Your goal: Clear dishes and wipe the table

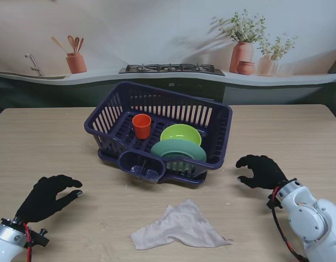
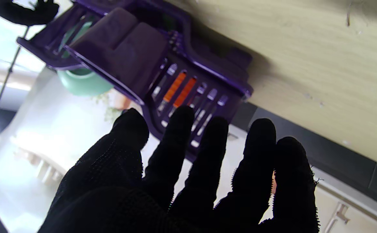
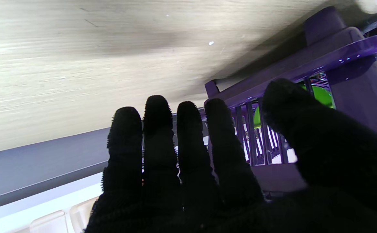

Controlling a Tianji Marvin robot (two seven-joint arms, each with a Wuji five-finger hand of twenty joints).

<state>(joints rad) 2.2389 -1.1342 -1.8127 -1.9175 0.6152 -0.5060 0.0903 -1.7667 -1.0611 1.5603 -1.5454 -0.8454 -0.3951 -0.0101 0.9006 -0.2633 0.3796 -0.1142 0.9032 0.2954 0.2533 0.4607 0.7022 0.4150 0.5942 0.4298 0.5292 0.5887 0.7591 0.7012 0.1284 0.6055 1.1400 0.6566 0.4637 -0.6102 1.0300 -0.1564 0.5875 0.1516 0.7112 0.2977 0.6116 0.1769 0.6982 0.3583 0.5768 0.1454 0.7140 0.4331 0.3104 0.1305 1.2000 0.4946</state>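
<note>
Purple dish rack (image 1: 214,117) mid-table holding orange cup (image 1: 141,125), green bowl (image 1: 181,133), green plate (image 1: 178,150), crumpled cloth (image 1: 180,226) near, long axis left-right, left hand (image 1: 46,197) and right hand (image 1: 261,171) spread, empty.

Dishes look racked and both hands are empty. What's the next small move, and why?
Probably bring the left hand right and nearer to me, onto the cloth. The orange cup, lime bowl and green plate already sit in the purple dish rack, both hands are open, and the cloth lies crumpled and untouched, so wiping seems to remain.
</note>
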